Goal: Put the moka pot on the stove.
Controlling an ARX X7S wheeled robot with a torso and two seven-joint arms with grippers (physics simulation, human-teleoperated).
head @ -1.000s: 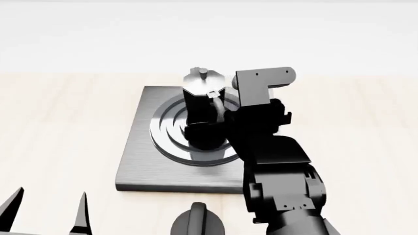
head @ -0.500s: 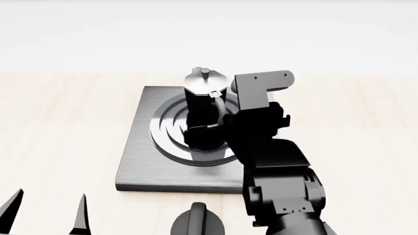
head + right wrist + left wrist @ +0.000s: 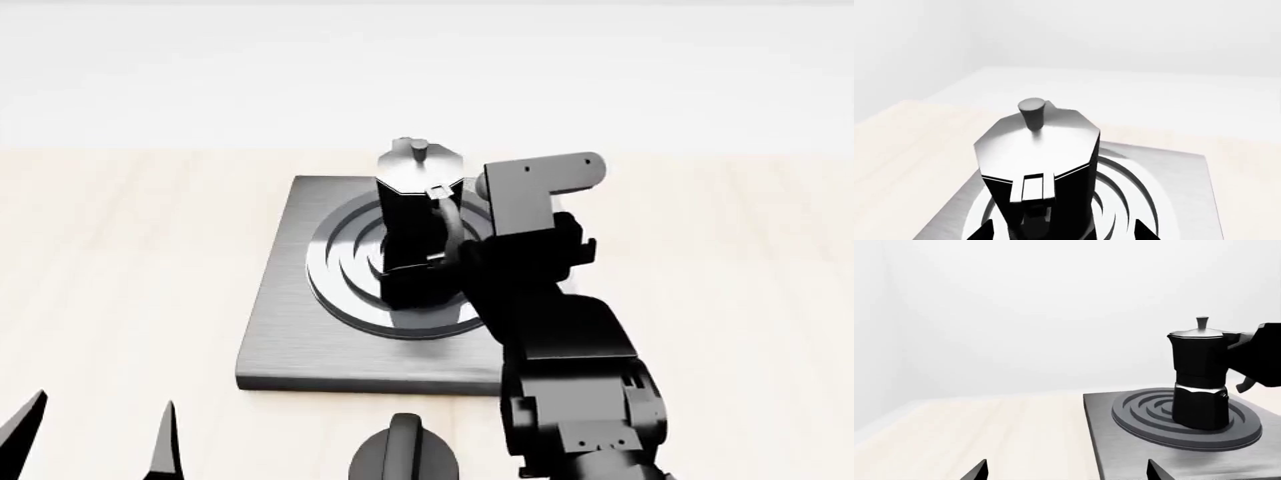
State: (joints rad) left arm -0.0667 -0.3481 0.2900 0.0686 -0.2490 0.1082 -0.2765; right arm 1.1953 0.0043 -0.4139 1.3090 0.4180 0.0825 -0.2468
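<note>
- Moka pot, tall faceted glossy black pot with a silver lid and small knob (image 3: 416, 225), stood upright on the raised concentric ring burner of the flat square brushed grey metal stove (image 3: 274, 330); in the left wrist view its base sat on the rings.
- Right gripper (image 3: 447, 262) was at the pot's handle side, fingertips flanking the lower body in its own wrist view; whether they pinched it or had let go, I could not tell.
- Risk, as I judged it: a sideways pull-away could snag the curved handle and tip the narrow-waisted pot, or drag it off centre.
- Left gripper (image 3: 94, 440) hung low and well apart, fingers spread, holding nothing.
- Short black round knob (image 3: 404, 455) sat just beside the stove's near edge, below the right arm; nothing else crowded the pale wooden table (image 3: 120, 260).
</note>
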